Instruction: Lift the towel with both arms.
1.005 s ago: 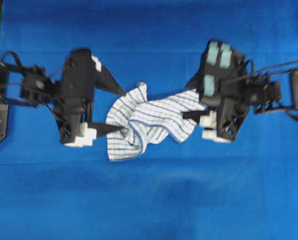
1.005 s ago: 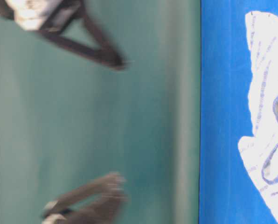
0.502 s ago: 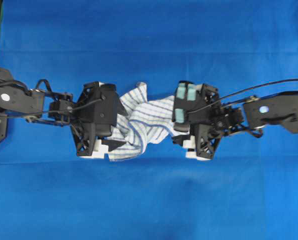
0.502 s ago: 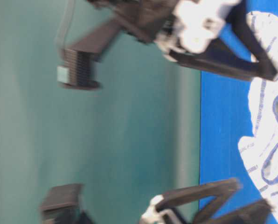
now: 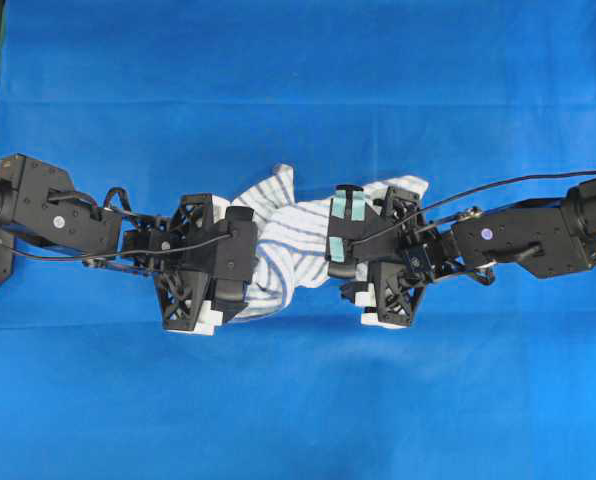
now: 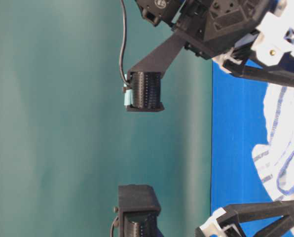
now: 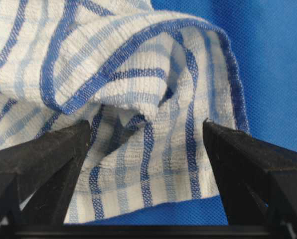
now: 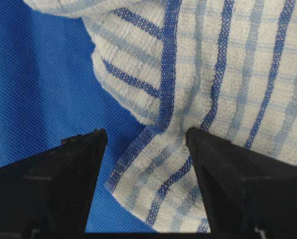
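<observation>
With each gripper, left (image 7: 146, 134) and right (image 8: 146, 137), spread wide astride the towel (image 5: 293, 235), closing may pinch only a loose fold that slips out on the lift.

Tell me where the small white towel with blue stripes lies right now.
In the overhead view the crumpled white striped towel lies mid-frame on the large blue cloth, between the open left gripper and open right gripper.
</observation>
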Controlling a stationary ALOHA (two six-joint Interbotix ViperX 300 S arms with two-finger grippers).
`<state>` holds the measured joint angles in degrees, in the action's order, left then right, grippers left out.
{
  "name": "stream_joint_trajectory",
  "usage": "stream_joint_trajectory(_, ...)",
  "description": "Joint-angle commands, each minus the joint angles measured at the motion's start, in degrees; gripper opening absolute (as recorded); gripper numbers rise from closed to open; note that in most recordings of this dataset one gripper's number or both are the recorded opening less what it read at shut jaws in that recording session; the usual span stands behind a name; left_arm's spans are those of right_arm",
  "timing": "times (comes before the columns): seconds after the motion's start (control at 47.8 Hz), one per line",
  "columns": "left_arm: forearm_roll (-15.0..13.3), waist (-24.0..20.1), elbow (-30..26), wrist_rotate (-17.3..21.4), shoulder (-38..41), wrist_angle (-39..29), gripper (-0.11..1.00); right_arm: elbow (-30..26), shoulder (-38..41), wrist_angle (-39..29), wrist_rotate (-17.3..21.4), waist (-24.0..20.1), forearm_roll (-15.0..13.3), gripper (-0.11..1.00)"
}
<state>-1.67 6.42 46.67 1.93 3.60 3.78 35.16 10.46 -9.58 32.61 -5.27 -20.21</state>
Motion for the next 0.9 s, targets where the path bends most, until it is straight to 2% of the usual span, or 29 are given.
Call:
stream_joint_trajectory(0.0,-0.09,0.0,-0.88,0.0,-0.44,0.53,0.86,-1.05,-0.79,0.44,0.09,0.09,0.0,0.66)
stream_joint_trajectory(0.105,-0.09,0.0,-0.88,0.09,-0.18,0.44,0.77,-1.05,-0.79,0.44,0.0,0.26,0.0,0.62)
stream_joint_trajectory(0.147,-0.09,-0.18,-0.88,0.09,-0.18,0.26,0.69,-1.05,-0.88,0.35,0.0,0.35,0.0,0.57)
stream_joint_trajectory(0.23,-0.09,-0.26,-0.88,0.09,-0.18,0.09,0.47,-0.97,-0.88,0.18,-0.09,0.44,0.0,0.38)
stream_joint_trajectory(0.356,-0.09,-0.53,-0.97,0.09,-0.18,-0.26,0.11,-0.79,-0.97,0.09,-0.09,0.44,-0.09,0.01)
stream_joint_trajectory(0.398,-0.09,-0.7,-0.97,0.09,-0.26,-0.18,0.03,-0.79,-0.97,0.09,-0.09,0.44,0.0,0.01)
stream_joint_trajectory(0.691,-0.09,-0.88,-1.58,0.09,-1.23,-1.05,0.01,-1.23,-1.14,0.09,-0.09,0.62,0.0,0.01)
stream_joint_trajectory(0.879,-0.09,-0.88,-3.34,0.26,-5.89,-7.47,0.01,-1.49,-5.01,-1.76,0.09,0.7,0.26,0.01)
